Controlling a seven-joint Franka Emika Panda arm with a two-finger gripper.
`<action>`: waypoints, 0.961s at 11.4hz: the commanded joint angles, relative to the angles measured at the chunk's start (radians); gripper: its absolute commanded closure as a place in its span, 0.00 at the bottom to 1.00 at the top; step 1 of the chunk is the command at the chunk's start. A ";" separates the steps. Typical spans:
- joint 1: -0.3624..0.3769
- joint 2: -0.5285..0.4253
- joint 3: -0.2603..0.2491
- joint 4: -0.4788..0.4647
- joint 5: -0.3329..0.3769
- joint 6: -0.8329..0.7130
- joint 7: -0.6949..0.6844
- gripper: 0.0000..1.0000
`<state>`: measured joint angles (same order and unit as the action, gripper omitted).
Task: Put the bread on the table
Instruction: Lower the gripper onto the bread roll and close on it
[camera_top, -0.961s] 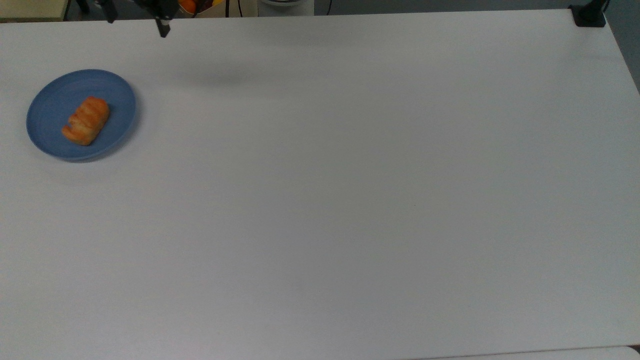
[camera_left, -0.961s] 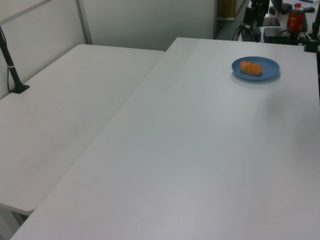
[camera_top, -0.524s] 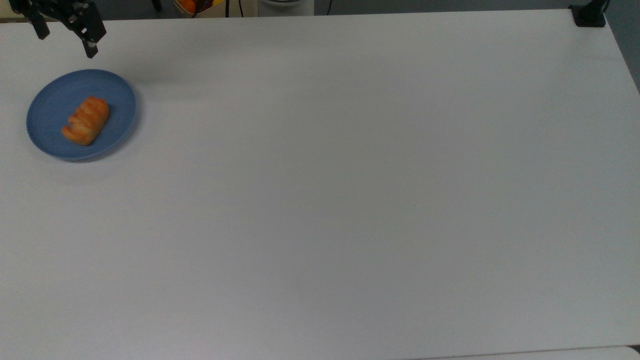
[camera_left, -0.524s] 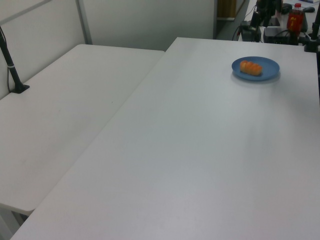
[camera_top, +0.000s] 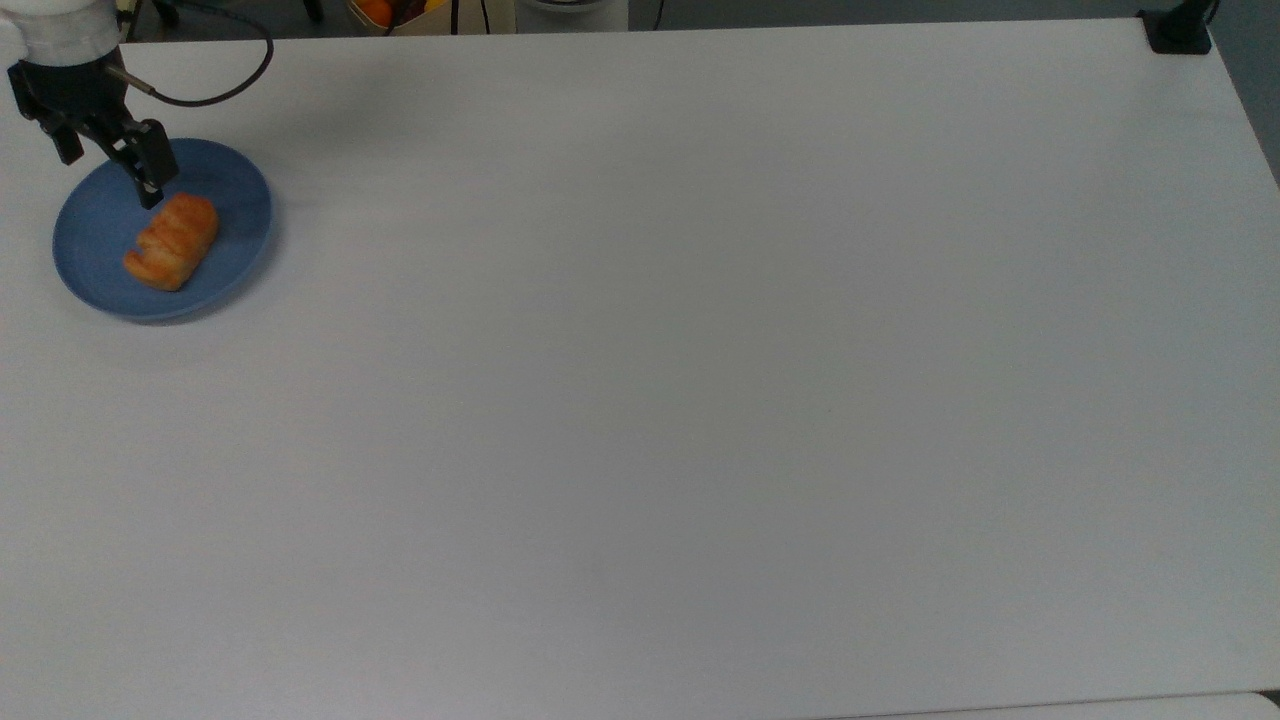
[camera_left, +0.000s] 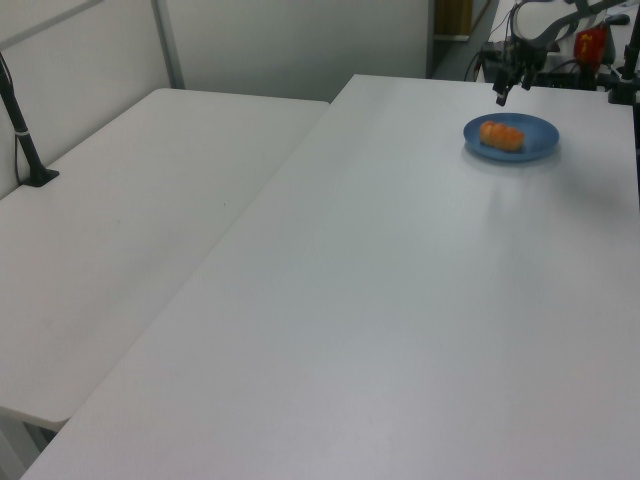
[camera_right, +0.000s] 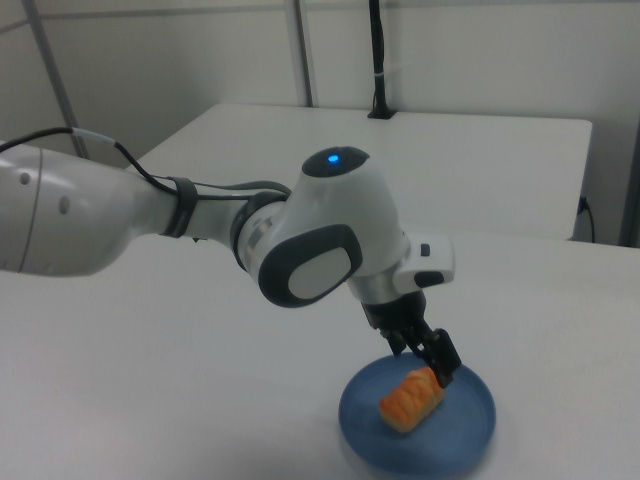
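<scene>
Bread (camera_right: 411, 397) lies on its side on the blue plate (camera_right: 470, 430), well inside the rim, near the top view's left edge of the white desk (camera_top: 700, 400). Just beyond it, the gripper (camera_top: 110, 170) hangs over the plate's far edge, fingers (camera_top: 150, 180) spread apart and empty, one tip beside the bread's upper end.

From above, my end effector (camera_top: 108, 172) hangs over the far-left part of the blue plate (camera_top: 235, 195), its fingers (camera_top: 150, 180) spread apart, one dark tip just beside the upper end of the bread (camera_top: 172, 241). The bread lies slantwise on the plate, which sits near the top view's left edge of the white worktop (camera_top: 700, 380). A black cable (camera_top: 225, 88) loops behind my wrist.
</scene>
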<state>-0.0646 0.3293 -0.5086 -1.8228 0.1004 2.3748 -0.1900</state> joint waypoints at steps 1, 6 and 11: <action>-0.008 0.036 -0.004 -0.010 0.068 0.058 -0.043 0.00; -0.006 0.082 0.010 -0.023 0.074 0.072 -0.055 0.00; 0.000 0.123 0.028 -0.023 0.076 0.101 -0.054 0.00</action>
<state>-0.0730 0.4536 -0.4790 -1.8288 0.1492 2.4488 -0.2131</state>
